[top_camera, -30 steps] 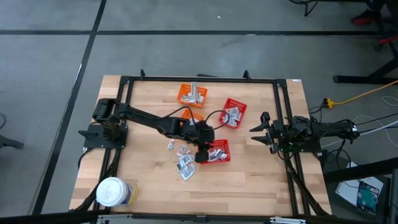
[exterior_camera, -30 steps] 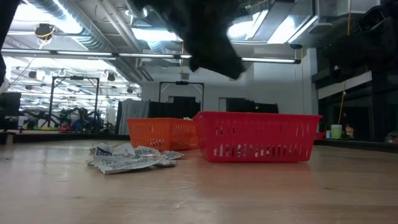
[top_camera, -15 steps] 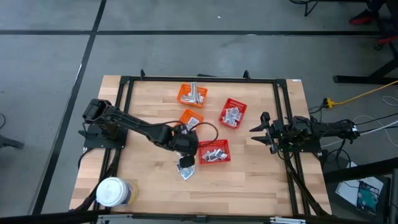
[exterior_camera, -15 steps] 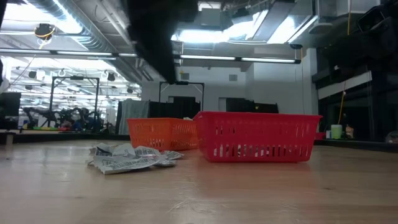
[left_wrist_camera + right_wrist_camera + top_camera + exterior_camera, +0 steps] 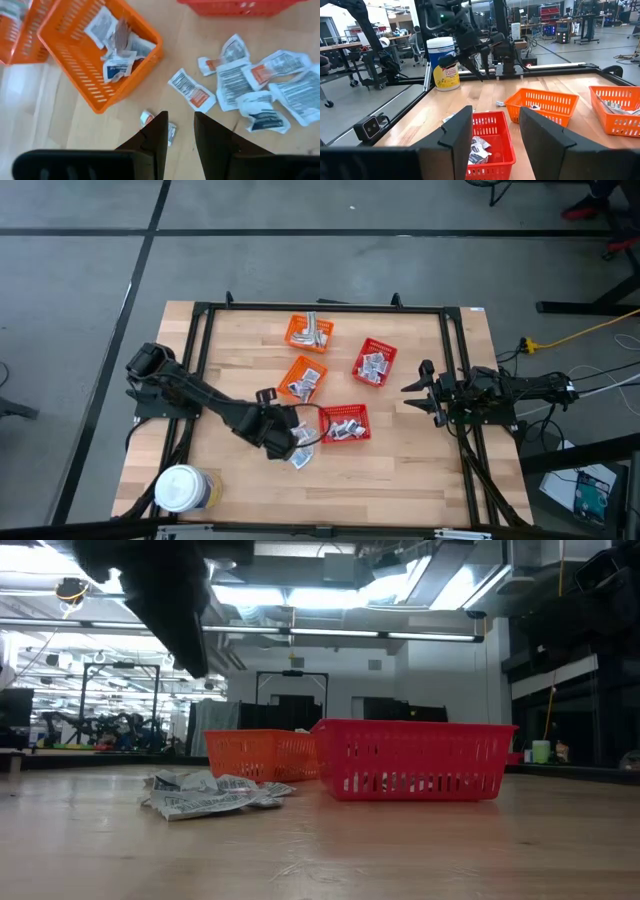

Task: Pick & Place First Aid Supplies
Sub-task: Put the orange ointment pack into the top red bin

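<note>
Several silvery-white sachets (image 5: 260, 92) lie loose on the wooden table (image 5: 420, 480), also seen as a small heap of sachets (image 5: 210, 795) in the low view. My left gripper (image 5: 180, 135) hovers open above the table just beside them, pointing steeply down, with a small folded sachet (image 5: 148, 118) next to its fingertips. In the high view the left gripper (image 5: 288, 438) stands left of the near red basket (image 5: 343, 423). My right gripper (image 5: 412, 390) waits open at the table's right side, pointing level.
Two orange baskets (image 5: 309, 332) (image 5: 303, 377) and a second red basket (image 5: 375, 362) hold sachets in the table's middle and far part. A white-lidded jar (image 5: 182, 488) stands at the near left corner. A black frame (image 5: 200, 320) runs round the table.
My left gripper has swung from over the near red basket toward the table's left edge, coming over the loose sachets, and has tipped further downward. Its fingers stay apart with nothing between them. The baskets and sachets have not moved.
</note>
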### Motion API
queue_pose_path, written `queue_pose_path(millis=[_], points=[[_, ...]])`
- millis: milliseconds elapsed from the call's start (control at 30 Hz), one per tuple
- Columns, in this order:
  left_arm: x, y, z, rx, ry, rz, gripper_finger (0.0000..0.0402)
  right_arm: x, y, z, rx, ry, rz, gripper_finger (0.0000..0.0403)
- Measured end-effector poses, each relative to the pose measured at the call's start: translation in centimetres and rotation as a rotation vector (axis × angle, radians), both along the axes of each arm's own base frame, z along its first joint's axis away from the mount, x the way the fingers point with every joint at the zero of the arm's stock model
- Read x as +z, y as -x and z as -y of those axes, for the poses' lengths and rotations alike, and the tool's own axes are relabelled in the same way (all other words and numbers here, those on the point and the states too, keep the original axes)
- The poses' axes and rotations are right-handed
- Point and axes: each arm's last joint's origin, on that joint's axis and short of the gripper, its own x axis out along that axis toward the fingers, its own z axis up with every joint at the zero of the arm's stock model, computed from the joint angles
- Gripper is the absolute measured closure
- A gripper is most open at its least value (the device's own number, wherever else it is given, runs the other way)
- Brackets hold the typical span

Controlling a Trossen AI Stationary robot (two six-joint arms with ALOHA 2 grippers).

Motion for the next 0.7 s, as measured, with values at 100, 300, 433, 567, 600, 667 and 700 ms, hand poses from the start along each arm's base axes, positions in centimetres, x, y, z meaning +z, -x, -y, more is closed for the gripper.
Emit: queue_pose_path(millis=[100, 300, 433, 567, 600, 667, 700], points=[[-0.4, 1.2, 0.5, 0.007, -0.011, 0.023, 0.0313, 0.0, 0.0, 0.0, 0.000, 0.000, 0.000, 0.0240], [-1.3, 3.6, -0.1, -0.004, 0.008, 0.072, 0.0313, 0.0, 0.0, 0.0, 0.000, 0.000, 0.000, 0.0240], [-2.0, 4.2, -0.8, -0.080, 0.032, 0.096, 0.0313, 0.0, 0.0, 0.0, 0.000, 0.000, 0.000, 0.0240], [-3.5, 4.5, -1.7, -0.175, 0.047, 0.021, 0.0313, 0.0, 0.0, 0.0, 0.000, 0.000, 0.000, 0.0240], [-3.8, 4.5, -1.9, -0.194, 0.038, 0.004, 0.0313, 0.0, 0.0, 0.0, 0.000, 0.000, 0.000, 0.0240], [-4.4, 4.5, -2.4, -0.217, 0.022, -0.018, 0.0313, 0.0, 0.0, 0.0, 0.000, 0.000, 0.000, 0.0240], [-4.7, 4.5, -2.7, -0.223, 0.012, -0.034, 0.0313, 0.0, 0.0, 0.0, 0.000, 0.000, 0.000, 0.0240]])
